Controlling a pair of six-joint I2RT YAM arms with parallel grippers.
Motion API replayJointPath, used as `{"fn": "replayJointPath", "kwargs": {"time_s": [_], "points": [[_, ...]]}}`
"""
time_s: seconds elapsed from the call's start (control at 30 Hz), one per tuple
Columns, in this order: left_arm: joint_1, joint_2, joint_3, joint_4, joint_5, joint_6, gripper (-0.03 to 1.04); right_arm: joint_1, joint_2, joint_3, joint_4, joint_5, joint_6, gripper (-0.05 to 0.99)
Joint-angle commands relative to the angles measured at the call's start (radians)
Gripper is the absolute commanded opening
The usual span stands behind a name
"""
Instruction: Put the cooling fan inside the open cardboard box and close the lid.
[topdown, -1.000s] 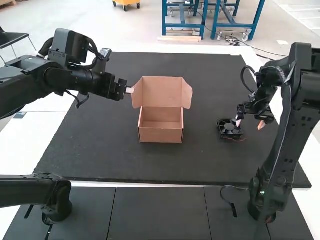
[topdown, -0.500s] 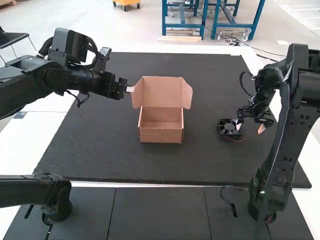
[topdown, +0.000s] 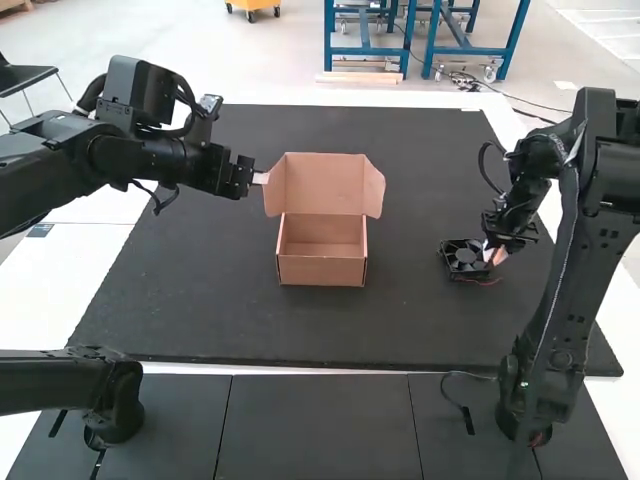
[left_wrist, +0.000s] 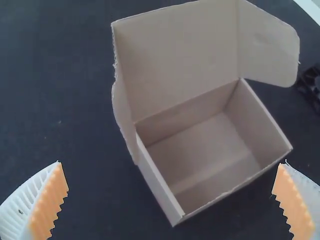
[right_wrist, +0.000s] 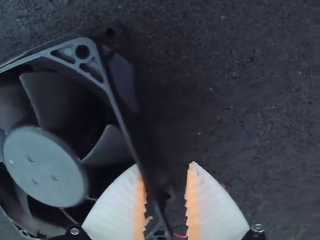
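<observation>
The left arm (topdown: 120, 150) extends from the left, roughly level above the table, with its wrist turned so the left gripper (topdown: 252, 180) points rightward toward the middle. In the left wrist view its 2 white ribbed fingers (left_wrist: 42, 205) with orange pads stand wide apart and hold nothing. The right arm (topdown: 580, 200) rises tall from its base at the right, bends over at the top and angles its forearm steeply down. The right gripper (topdown: 492, 255) points at the table. Its 2 fingers (right_wrist: 117, 205) are drawn close together, closing around the frame edge of the cooling fan (right_wrist: 42, 165).
</observation>
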Motion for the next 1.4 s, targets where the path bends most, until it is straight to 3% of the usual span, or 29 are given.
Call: {"fn": "replayJointPath", "kwargs": {"time_s": [0.0,0.2,0.5,0.8,1.13,1.37], "points": [[0.009,-0.019,0.054,0.004,-0.009,-0.008,0.97,-0.009,0.017,0.036,-0.005,-0.042,0.005,0.15],[0.009,-0.019,0.055,0.001,-0.01,-0.008,0.97,-0.005,0.017,0.033,-0.01,-0.071,-0.006,-0.02],[0.009,-0.019,0.054,0.001,-0.018,-0.01,0.97,-0.002,0.016,-0.004,-0.007,-0.082,-0.01,-0.02],[0.009,-0.022,0.025,0.002,-0.029,-0.01,0.97,-0.002,-0.075,0.01,-0.022,-0.146,-0.006,-0.02],[0.009,-0.056,-0.087,0.019,-0.038,0.006,0.97,-0.006,-0.248,-0.019,-0.08,-0.27,0.043,-0.02],[0.009,-0.087,-0.15,0.019,-0.038,0.02,0.97,-0.002,-0.383,-0.099,-0.128,-0.327,0.057,-0.02]]}}
